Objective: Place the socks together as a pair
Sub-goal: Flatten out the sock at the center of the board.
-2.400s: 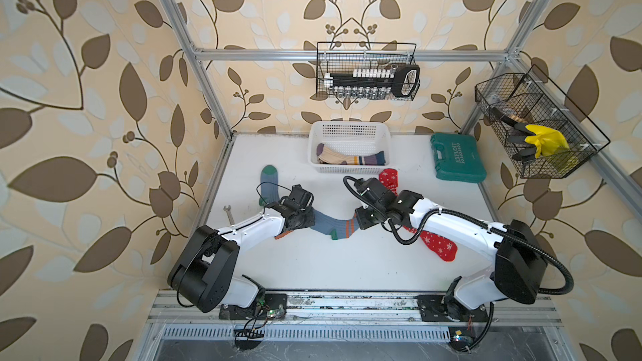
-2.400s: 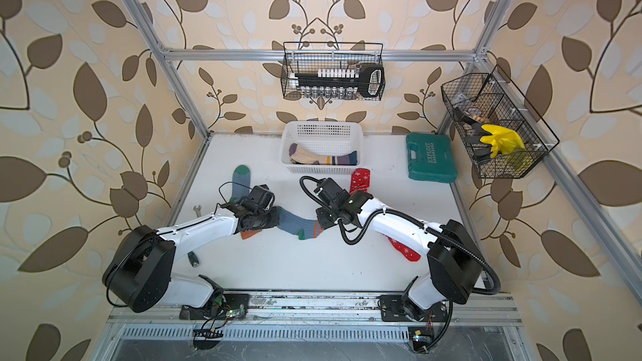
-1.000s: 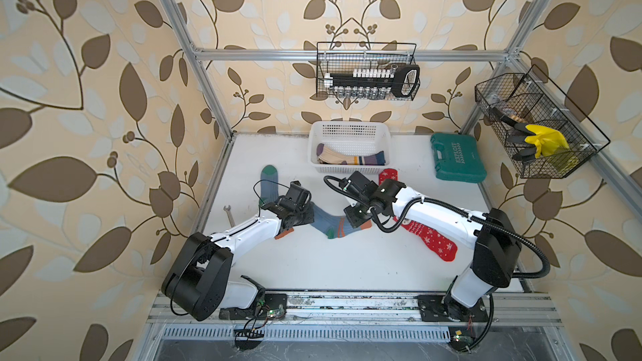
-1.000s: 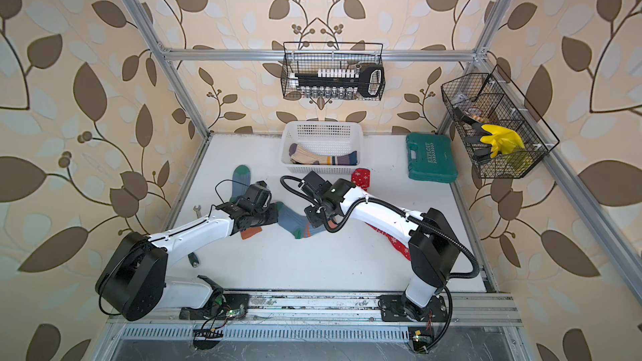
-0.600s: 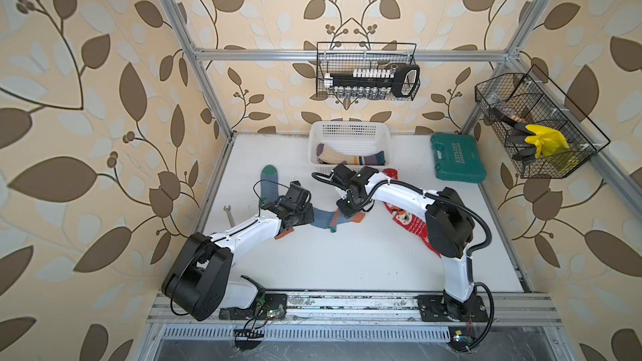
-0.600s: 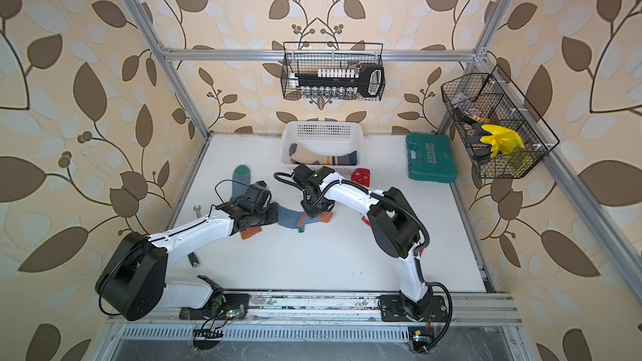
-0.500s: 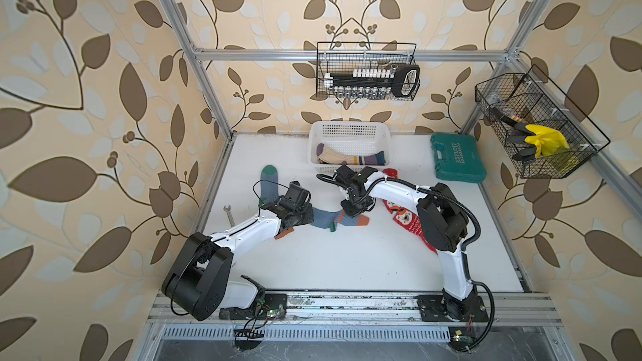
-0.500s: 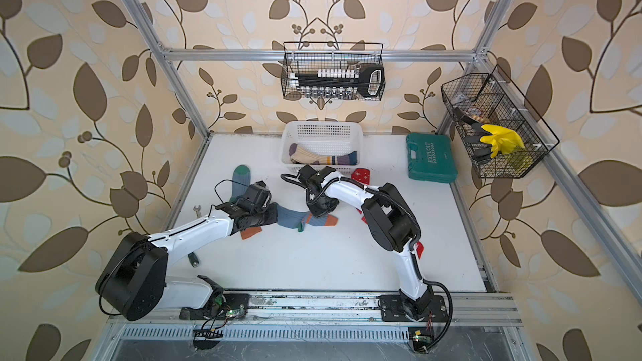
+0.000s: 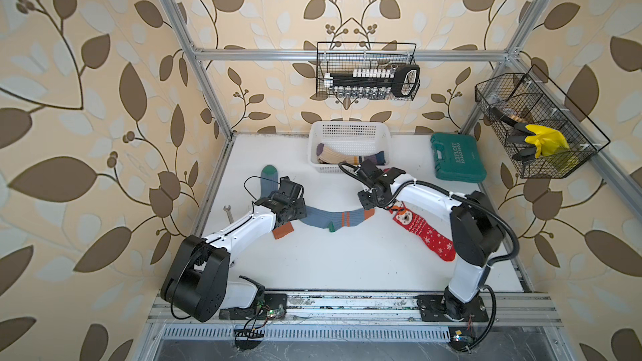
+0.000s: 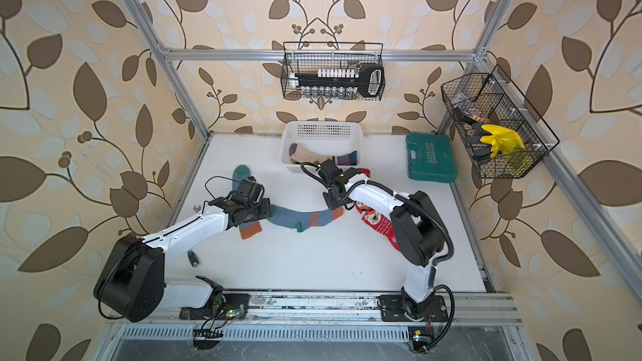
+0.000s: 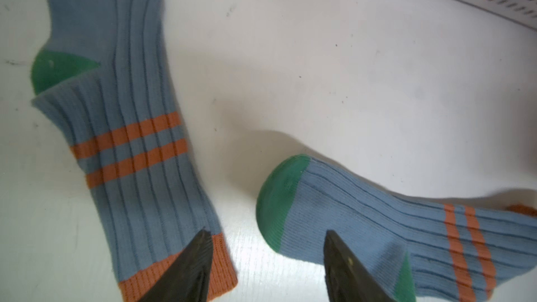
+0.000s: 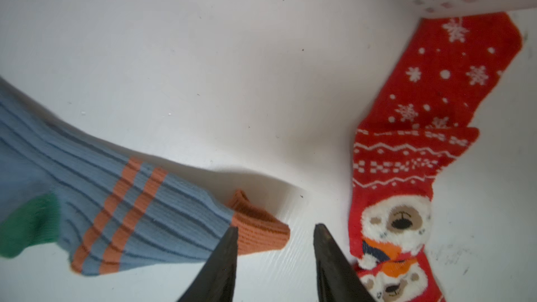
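Two blue-grey socks lie on the white table. One sock (image 9: pixel 267 182) runs from its green toe, under my left arm, to an orange cuff (image 9: pixel 282 232). The other sock (image 9: pixel 333 218) stretches between my two grippers, green toe (image 11: pixel 279 199) at the left one, orange cuff (image 12: pixel 255 228) at the right. My left gripper (image 9: pixel 299 211) (image 11: pixel 267 232) is open over that toe and holds nothing. My right gripper (image 9: pixel 368 204) (image 12: pixel 276 226) is open beside the cuff, also empty. Red snowflake socks (image 9: pixel 422 230) (image 12: pixel 436 97) lie to the right. A cream striped sock (image 9: pixel 347 159) lies in the white basket (image 9: pixel 347 130).
A green tool case (image 9: pixel 457 161) stands at the back right. A wrench (image 9: pixel 229 213) lies by the left edge and a small tool (image 10: pixel 192 258) near my left arm. Wire baskets hang on the back wall (image 9: pixel 368 74) and the right wall (image 9: pixel 535 126), the latter holding a yellow glove (image 9: pixel 545 140).
Both grippers have gone from shut to open and let go of the blue-grey sock. It now lies stretched flat between them. The right arm's elbow swung back to the right.
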